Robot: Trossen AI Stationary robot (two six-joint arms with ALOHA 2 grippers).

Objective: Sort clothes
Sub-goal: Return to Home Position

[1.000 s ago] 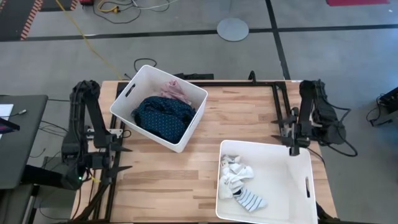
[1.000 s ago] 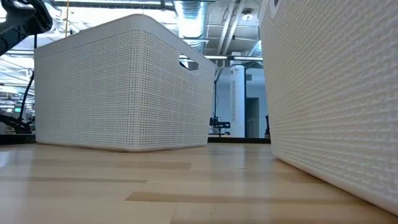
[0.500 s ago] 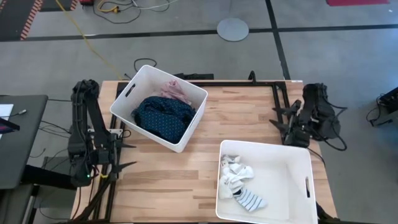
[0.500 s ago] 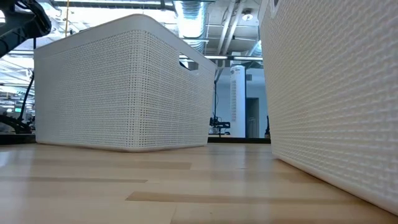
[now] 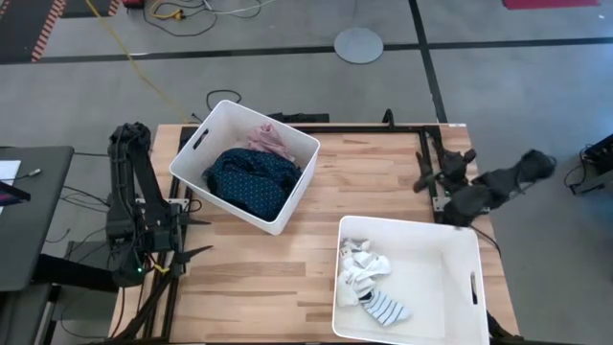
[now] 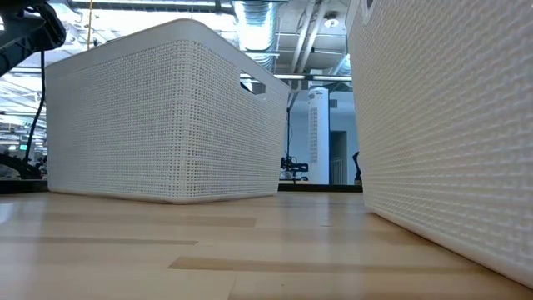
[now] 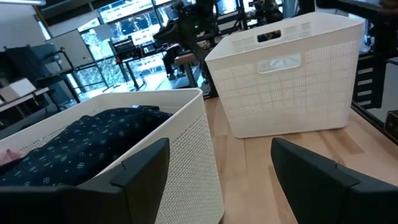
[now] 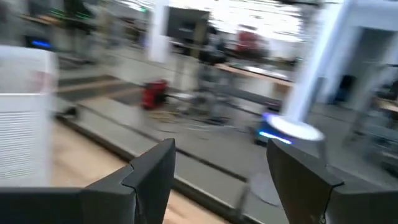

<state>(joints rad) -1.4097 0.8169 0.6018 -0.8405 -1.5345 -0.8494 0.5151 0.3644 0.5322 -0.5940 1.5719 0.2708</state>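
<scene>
Socks (image 5: 369,280), white and striped, lie in the near bin (image 5: 450,251); navy dotted garment (image 5: 251,180) and pink garment (image 5: 270,141) fill the far bin (image 5: 198,146), yet the low view shows only the 2 bin walls, contents hidden. Left pincer (image 5: 194,238) sits released at the surface's (image 5: 364,182) left edge; right pincer (image 5: 424,172), blurred in its wrist view, gapes at the right edge.

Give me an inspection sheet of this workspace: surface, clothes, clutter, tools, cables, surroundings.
Surface: wooden table, bare apart from far-left bin and near-right bin.
Job's things: navy dotted garment and pink garment in far-left bin; white socks and striped sock in near-right bin.
Clutter: nothing seen.
Tools: left tool open, empty, at table's left edge; right tool open, empty, by right edge.
Cables: yellow cable on floor behind table.
Surroundings: grey floor, round disc on it; dark side table at left.
</scene>
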